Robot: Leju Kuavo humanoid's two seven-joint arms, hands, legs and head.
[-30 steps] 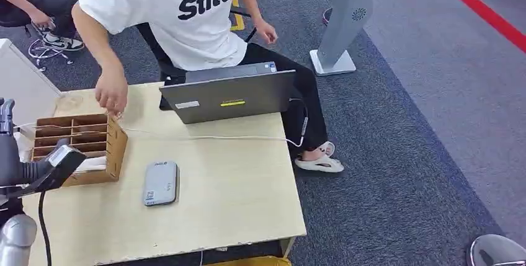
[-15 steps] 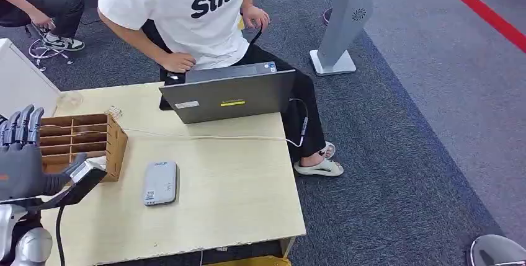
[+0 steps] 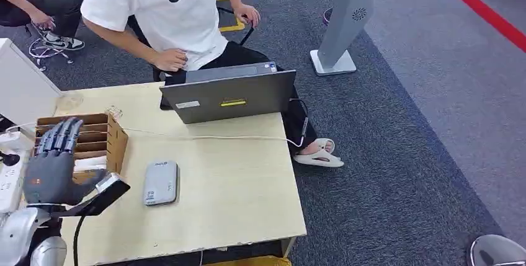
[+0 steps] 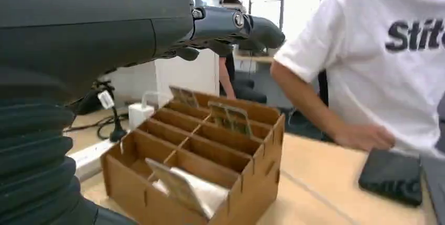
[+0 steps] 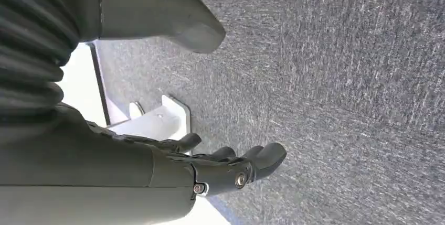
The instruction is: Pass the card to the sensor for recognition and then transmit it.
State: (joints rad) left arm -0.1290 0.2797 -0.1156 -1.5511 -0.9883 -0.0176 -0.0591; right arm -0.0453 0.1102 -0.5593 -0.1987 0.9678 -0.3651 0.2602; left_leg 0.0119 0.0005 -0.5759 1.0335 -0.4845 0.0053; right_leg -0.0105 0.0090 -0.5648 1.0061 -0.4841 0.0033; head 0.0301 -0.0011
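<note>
Table layout, with a person seated behind it

A laptop point(image 3: 228, 95) stands at the table's point(image 3: 236, 198) back edge, before the person point(image 3: 170, 15). A divided box point(image 3: 93, 142) sits at the left with cards point(image 4: 229, 117) upright in its compartments, and the card reader point(image 3: 160, 182) lies just right of it. The left hand point(image 3: 53, 164) hovers over the box, seemingly not touching.

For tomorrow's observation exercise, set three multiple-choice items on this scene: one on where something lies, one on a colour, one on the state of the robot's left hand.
1. Where does the grey card reader lie?
A. on the table, beside the cardboard organiser
B. inside the organiser
C. on the laptop

2. What colour is the seated person's T-shirt?
A. black
B. white
C. red

3. The left hand is:
A. gripping a card
B. pressing the reader
C. open above the organiser

Answers: 1 A, it rests on bare tabletop; 2 B, white with dark lettering; 3 C, its fingers are spread, holding nothing.
</note>
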